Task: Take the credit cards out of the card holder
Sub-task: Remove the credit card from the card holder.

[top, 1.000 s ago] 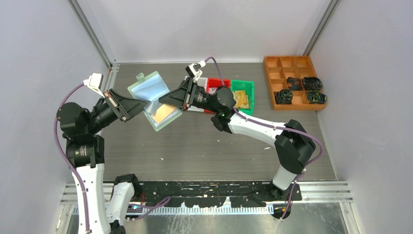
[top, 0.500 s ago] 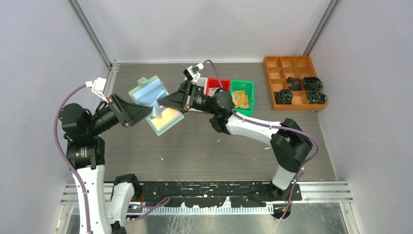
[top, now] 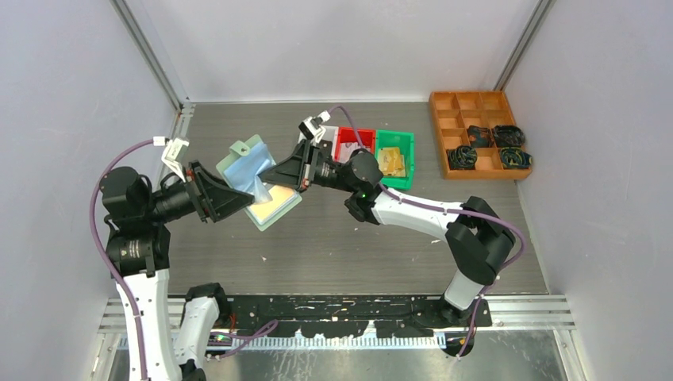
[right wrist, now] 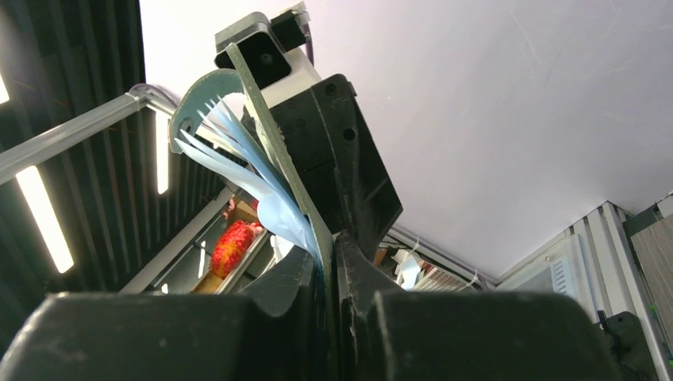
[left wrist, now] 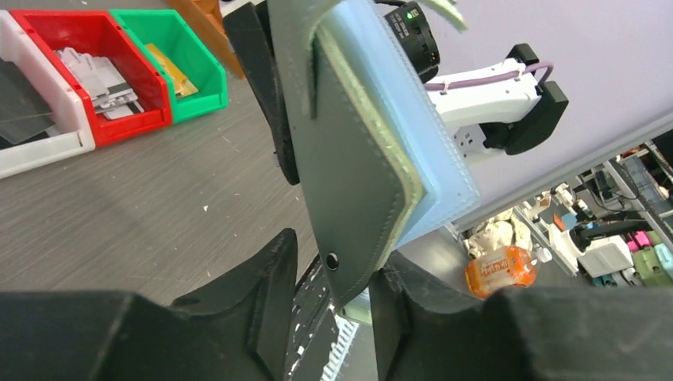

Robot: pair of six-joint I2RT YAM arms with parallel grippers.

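Observation:
The mint-green card holder hangs open in the air between both grippers. A gold credit card shows in its lower pocket. My right gripper is shut on one cover and the pale blue pocket sheets, seen edge-on in the right wrist view. My left gripper has its jaws apart around the other cover. That cover leans on one finger, with a gap to the other finger. More cards lie in the bins: black, silver, gold.
White, red and green bins stand in a row behind the right gripper. An orange compartment tray with black coiled cables sits at the back right.
Both grippers have carried the holder nearer and slightly to the right. The left arm has swung so that it points more to the right.

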